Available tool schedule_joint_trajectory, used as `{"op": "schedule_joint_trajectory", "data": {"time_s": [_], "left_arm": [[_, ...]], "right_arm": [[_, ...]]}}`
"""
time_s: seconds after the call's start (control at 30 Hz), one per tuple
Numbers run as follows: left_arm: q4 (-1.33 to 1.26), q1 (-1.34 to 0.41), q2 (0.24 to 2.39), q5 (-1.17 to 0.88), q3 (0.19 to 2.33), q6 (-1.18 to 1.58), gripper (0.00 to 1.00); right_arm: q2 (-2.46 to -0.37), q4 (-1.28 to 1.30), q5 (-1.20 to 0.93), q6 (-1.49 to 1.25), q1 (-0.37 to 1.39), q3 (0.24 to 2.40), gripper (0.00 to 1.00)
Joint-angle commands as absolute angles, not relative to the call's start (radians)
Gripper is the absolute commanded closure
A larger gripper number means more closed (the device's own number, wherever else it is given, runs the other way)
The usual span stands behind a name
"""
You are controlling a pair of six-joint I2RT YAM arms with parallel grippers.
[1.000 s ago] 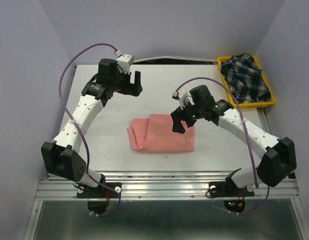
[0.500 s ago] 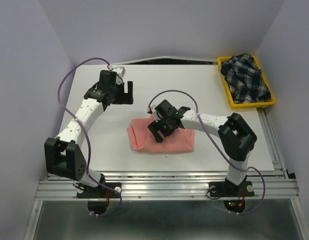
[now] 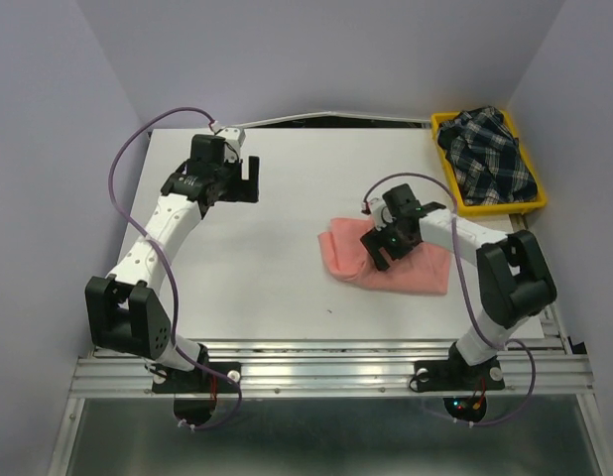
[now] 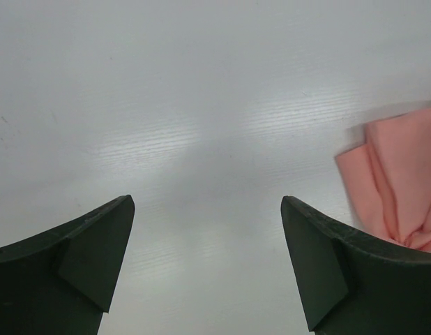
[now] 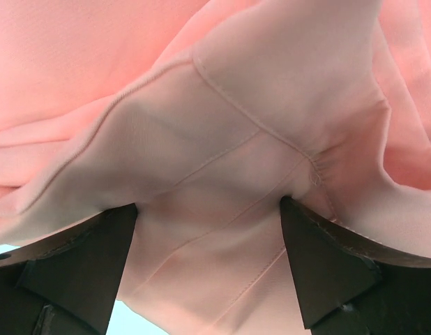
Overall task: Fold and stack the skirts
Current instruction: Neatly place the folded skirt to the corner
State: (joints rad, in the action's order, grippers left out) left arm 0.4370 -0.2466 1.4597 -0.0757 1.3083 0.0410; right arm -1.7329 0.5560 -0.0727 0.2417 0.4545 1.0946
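Looking at the table (image 3: 287, 288): white and wide, with all the action right of centre.
Left arm: reaching up toward the far-left corner, well apart from the cloth.
Right arm: bent in low across the right side, wrist tipped down onto the pink cloth.
Pink skirt (image 3: 411, 268): folded to a rough rectangle between the table's centre and its right edge, near the tray but not touching it. Its left end looks bunched and lumpy.
Yellow tray (image 3: 500, 209): sitting at the far-right corner.
Plaid skirt (image 3: 490, 154): heaped in that tray, not yet folded.
Left gripper (image 3: 249, 180): jaws spread wide over bare tabletop, holding nothing.
Right gripper (image 3: 384, 243): planted on the left part of the pink skirt, jaws apart, with a seamed fold of cloth bulging between them. I'd call that pressing, not pinching.
Step in hand: my read is that it's settling the folded pink skirt into place on the right side.
Doing it well: keep the press flat and even, flatten the bunched left end, then come off straight up so the layers don't drag open. Leave the middle free for folding the plaid one.
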Motion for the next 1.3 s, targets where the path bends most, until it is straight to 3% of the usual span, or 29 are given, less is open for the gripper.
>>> {"op": "schedule_joint_trajectory", "data": {"time_s": [0.0, 0.37, 0.6, 0.9, 1.27], "left_arm": [[0.394, -0.241, 1.427, -0.087, 1.361, 0.006, 0.02], [0.379, -0.239, 1.431, -0.138, 1.371, -0.023, 0.02], [0.374, -0.239, 1.431, -0.16, 1.355, -0.029, 0.01], [0.36, -0.238, 1.425, -0.166, 1.338, -0.037, 0.01], [0.348, -0.232, 1.416, -0.189, 1.322, -0.058, 0.02]], "right_arm": [[-1.655, 0.793, -0.043, 0.408, 0.323, 0.947, 0.1], [-1.437, 0.859, -0.031, 0.904, -0.075, 0.739, 0.09], [-1.557, 0.816, -0.04, 1.072, -0.256, 0.819, 0.09], [-1.749, 0.802, -0.055, 1.097, -0.285, 1.008, 0.1], [-1.758, 0.862, -0.077, 1.089, -0.285, 1.126, 0.07]]}}
